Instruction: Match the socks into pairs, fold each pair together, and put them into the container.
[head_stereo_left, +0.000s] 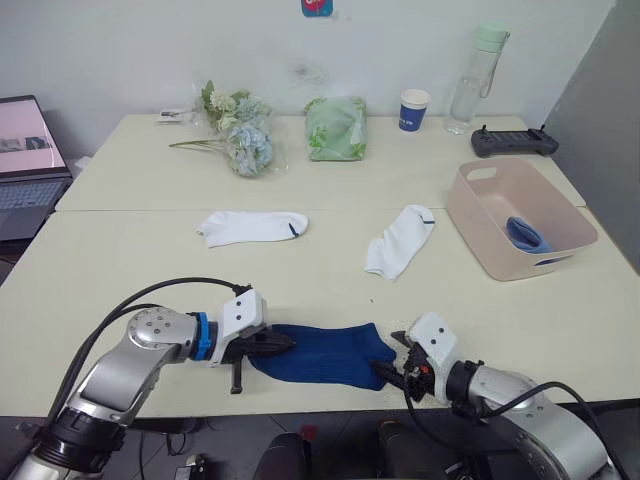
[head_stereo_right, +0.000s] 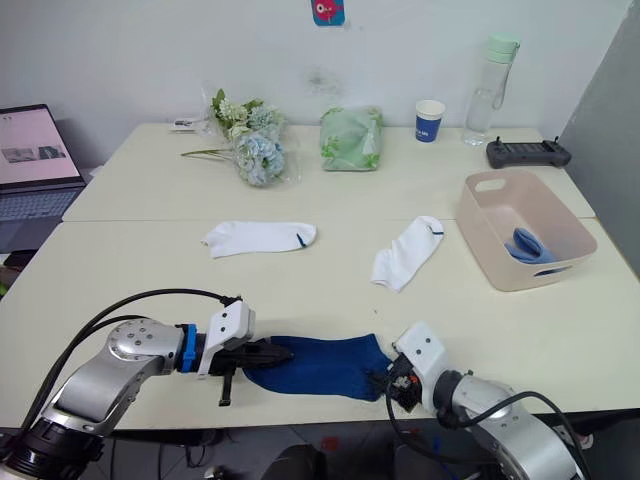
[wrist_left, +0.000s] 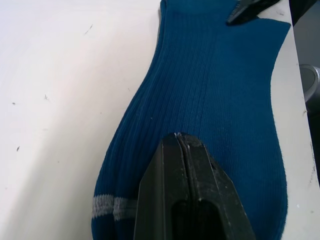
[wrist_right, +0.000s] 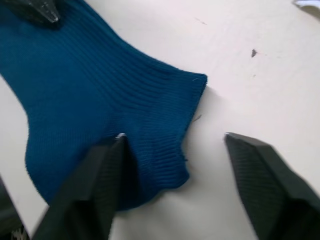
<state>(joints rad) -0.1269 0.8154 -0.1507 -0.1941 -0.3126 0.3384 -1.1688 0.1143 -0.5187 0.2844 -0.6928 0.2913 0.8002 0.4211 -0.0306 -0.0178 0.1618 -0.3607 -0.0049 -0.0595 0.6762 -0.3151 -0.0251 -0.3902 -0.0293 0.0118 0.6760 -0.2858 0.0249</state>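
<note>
A navy blue sock (head_stereo_left: 325, 355) lies flat at the table's front edge; two grey-striped ends (wrist_left: 115, 207) side by side suggest two layers. My left gripper (head_stereo_left: 285, 343) is shut, and its fingers (wrist_left: 178, 165) rest on the sock's left end. My right gripper (wrist_right: 174, 135) is open at the sock's right end, with one finger on the fabric and the other over bare table. Two white socks (head_stereo_left: 252, 227) (head_stereo_left: 400, 240) lie apart mid-table. The pink container (head_stereo_left: 480, 230) stands at the right with a light blue sock (head_stereo_left: 524, 233) inside.
Along the far side are a bunch of flowers (head_stereo_left: 243, 135), a green bag (head_stereo_left: 336, 128), a blue paper cup (head_stereo_left: 414, 109), a bottle (head_stereo_left: 478, 80) and a black controller (head_stereo_left: 513, 143). An open laptop (head_stereo_left: 25, 160) sits at the far left.
</note>
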